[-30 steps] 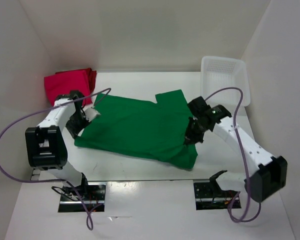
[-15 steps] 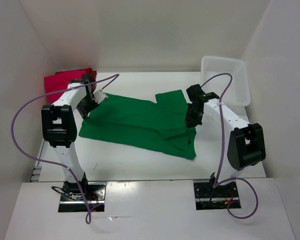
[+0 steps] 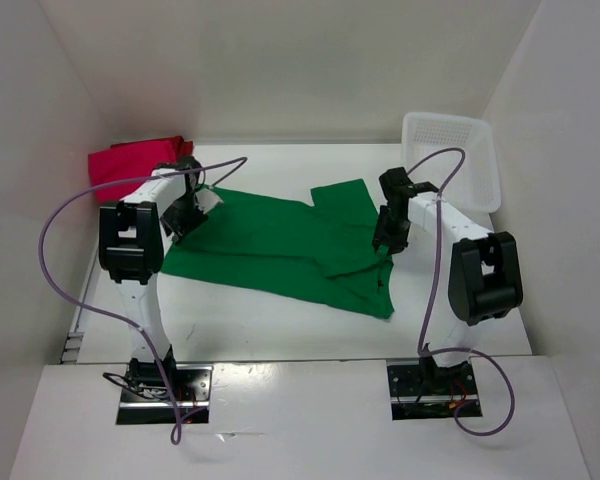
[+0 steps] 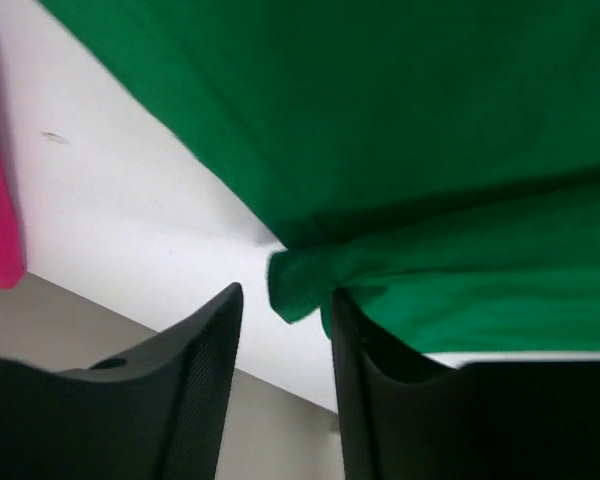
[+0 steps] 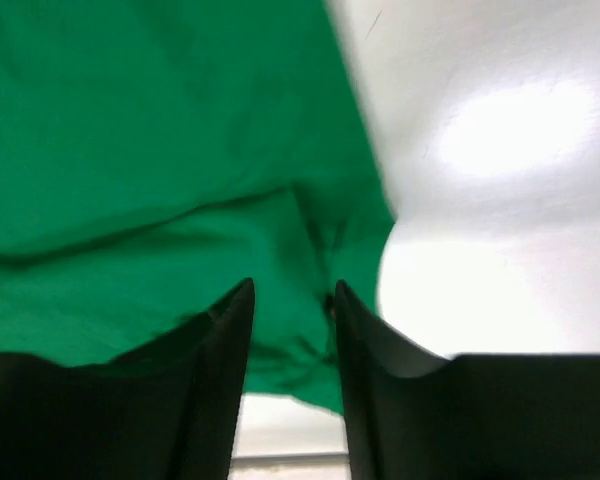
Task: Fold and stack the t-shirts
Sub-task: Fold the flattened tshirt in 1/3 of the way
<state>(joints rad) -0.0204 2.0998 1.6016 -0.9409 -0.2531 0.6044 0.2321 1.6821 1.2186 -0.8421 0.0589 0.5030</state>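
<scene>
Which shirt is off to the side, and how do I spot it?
Start at the white table and go to its far left corner. The pinkish-red shirt lies there in a compact bundle. Unlike the green shirt spread wide across the middle, it is small, bunched and red.

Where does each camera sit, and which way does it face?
Top external: above, behind the robot, looking down; shows left arm, right arm, green t-shirt, white basket.
Left wrist: on left arm, facing down past left gripper at the shirt's edge.
Right wrist: likewise, right gripper over the shirt.
Shared: the green t-shirt.
</scene>
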